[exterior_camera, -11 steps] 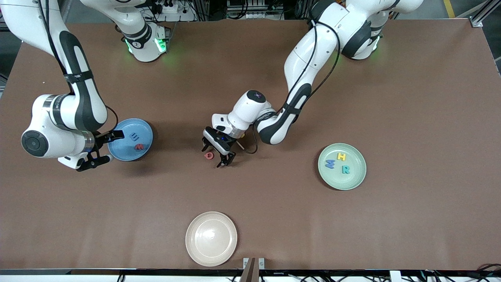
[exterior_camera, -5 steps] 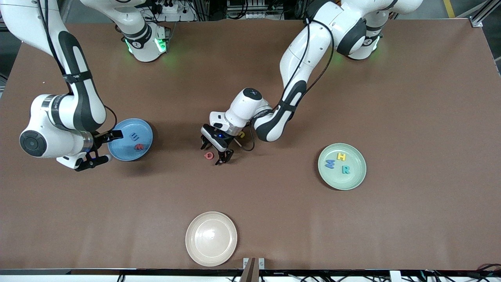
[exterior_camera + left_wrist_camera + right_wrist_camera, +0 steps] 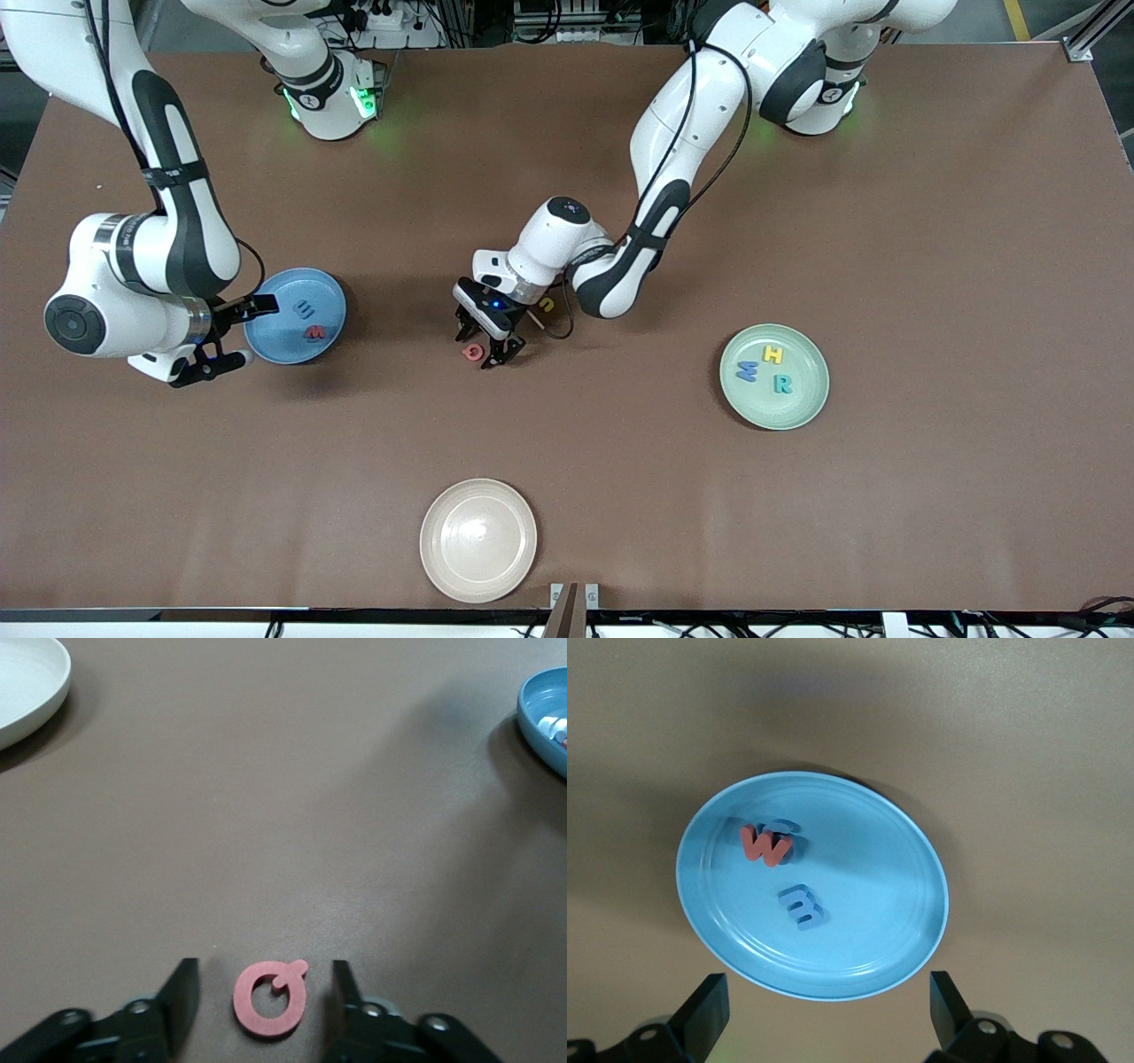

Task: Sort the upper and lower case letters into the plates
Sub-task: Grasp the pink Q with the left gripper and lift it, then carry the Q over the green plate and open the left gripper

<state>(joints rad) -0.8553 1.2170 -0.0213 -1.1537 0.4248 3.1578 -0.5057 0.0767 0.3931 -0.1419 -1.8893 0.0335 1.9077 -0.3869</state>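
A red ring-shaped letter lies flat on the table's middle. My left gripper is down around it, open, with a finger on each side and a gap to both. A yellow letter lies beside the left wrist. The blue plate holds a blue letter and a red letter. My right gripper hangs open over that plate's rim, waiting. The pale green plate holds blue, yellow and teal letters.
A cream-white plate sits near the table's front edge, nearer to the front camera than the red letter. The blue plate's rim also shows in the left wrist view.
The left gripper's fingers have drawn closer together around the red letter, and the hand has shifted slightly, uncovering more of the yellow letter. The right arm has not moved.
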